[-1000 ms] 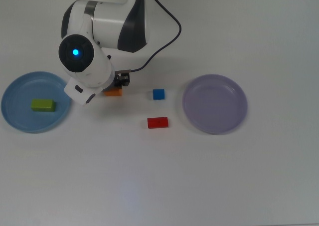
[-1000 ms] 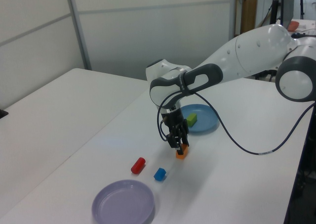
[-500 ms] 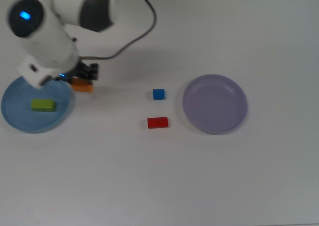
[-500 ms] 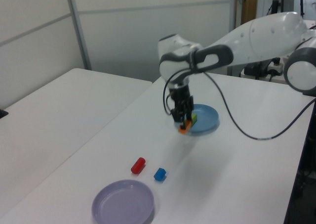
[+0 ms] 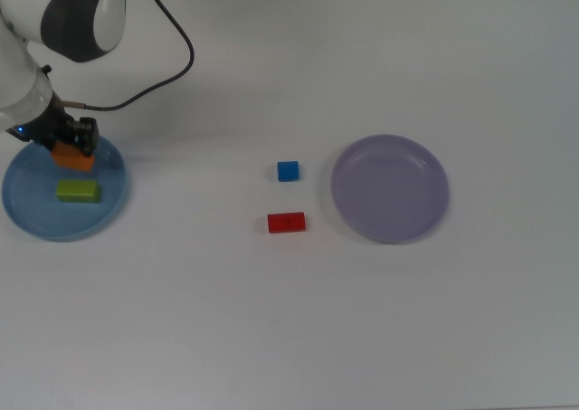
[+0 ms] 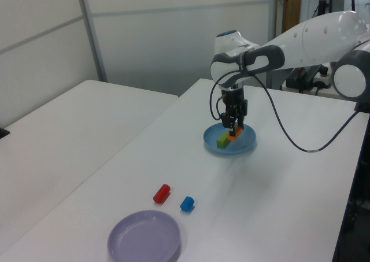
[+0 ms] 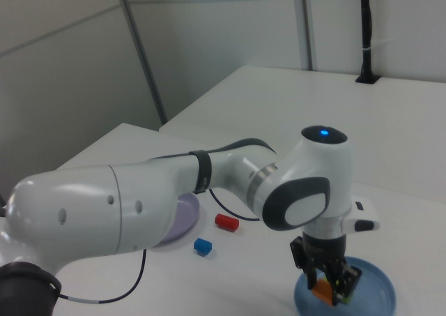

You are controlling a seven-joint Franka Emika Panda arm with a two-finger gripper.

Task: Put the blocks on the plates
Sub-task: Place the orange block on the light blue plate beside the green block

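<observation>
While the hand grips the orange block over the light blue plate, apparently just clear of it, it should lower gently beside the green block before letting go.

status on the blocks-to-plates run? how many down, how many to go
Done: the green block lies on the blue plate. In hand: the gripper holds the orange block over that same plate, not yet let go. Left: the blue block and the red block sit on the table, and the purple plate holds nothing.
</observation>
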